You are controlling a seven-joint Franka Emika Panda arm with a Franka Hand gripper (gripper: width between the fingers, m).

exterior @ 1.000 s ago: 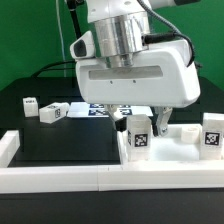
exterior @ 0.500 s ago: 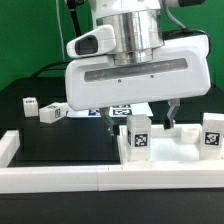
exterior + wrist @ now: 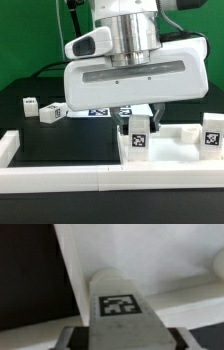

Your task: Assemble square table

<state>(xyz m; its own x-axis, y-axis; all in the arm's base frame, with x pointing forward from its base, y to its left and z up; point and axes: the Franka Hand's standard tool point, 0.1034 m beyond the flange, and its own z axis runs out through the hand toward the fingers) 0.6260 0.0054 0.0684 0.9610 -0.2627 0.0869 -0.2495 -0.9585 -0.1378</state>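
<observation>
Pinching one white leg [image 3: 138,134] between its two fingers, the gripper [image 3: 141,119] hangs straight down over the square table top [image 3: 180,152]. One dark finger [image 3: 124,121] lies against the leg's side toward the exterior view's left, the other against its side toward that view's right. The wrist view shows the same grip from above: a tagged face of the leg looks toward the camera, and grey pads sit flush against both flanks with no gap to be seen. The held leg is upright near the table top's corner on the exterior view's left, close beside the edge where the white plastic meets the black desk [image 3: 60,140]. Its foot rests on the slab.

The table top lies flat along the desk's front edge, in the exterior view's right half, just behind the long white border wall [image 3: 60,180]. A second leg [image 3: 211,134] stands upright by the table top's edge on the exterior view's right, well apart from the held one. A third leg [image 3: 30,104] and a fourth leg [image 3: 52,113] sit near each other on the desk toward its back edge, on the exterior view's left. The marker board [image 3: 100,110] lies flat just beside them, partly hidden behind the gripper's broad white body
</observation>
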